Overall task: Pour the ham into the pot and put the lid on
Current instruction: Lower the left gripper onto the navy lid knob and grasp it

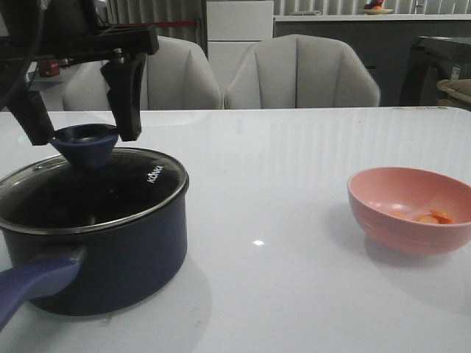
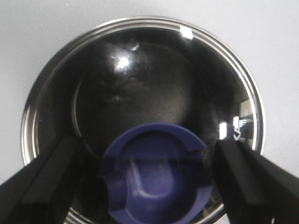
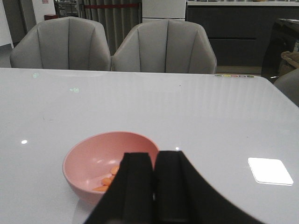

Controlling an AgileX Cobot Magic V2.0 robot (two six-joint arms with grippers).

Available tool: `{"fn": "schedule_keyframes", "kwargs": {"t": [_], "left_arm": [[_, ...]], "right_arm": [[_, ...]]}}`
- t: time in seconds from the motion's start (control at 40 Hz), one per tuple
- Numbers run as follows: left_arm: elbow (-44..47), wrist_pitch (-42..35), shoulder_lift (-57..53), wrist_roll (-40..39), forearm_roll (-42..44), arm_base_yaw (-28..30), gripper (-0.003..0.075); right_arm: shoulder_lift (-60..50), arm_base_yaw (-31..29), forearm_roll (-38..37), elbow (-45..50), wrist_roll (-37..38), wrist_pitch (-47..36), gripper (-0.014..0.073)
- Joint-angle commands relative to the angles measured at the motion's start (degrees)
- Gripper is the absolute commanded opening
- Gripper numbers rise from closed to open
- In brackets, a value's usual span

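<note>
though lidded [image 1: 92, 184], ham [image 1: 434, 216] in bowl [image 1: 409, 207]

White glossy counter [image 1: 294, 184] is filling the foreground and catching small bright ceiling-light reflections. Two grey upholstered chairs [image 1: 302, 73] are standing side by side behind its far edge. Beyond them, a dark cabinet run [image 3: 233, 32] with a pale top is lining the back wall. Vertical grey curtains [image 3: 103, 23] are hanging at the back beside a white panel [image 1: 239, 33].
</note>
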Motion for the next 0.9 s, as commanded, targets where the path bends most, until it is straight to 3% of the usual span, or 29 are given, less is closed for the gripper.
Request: {"fn": "schedule_keyframes", "kwargs": {"t": [0.0,0.33,0.88], "left_arm": [[-1.8,-0.4,-1.1,-0.8,-1.9,-0.4,0.0584],[-1.8,-0.1,-0.1,-0.8,-2.2,-0.4,0.0578],[-1.8,2.2,1.2,-0.8,-2.0,-0.4,0.0234]], "right_arm": [[-1.2,-0.4,-0.2,0.6,-0.2,-4.7,0.0143],[-1.2,-0.4,-0.2,0.6,-0.2,-4.7,0.0143],[-1.2,-0.4,-0.2,0.6,-0.2,-4.7,0.0143]]}}
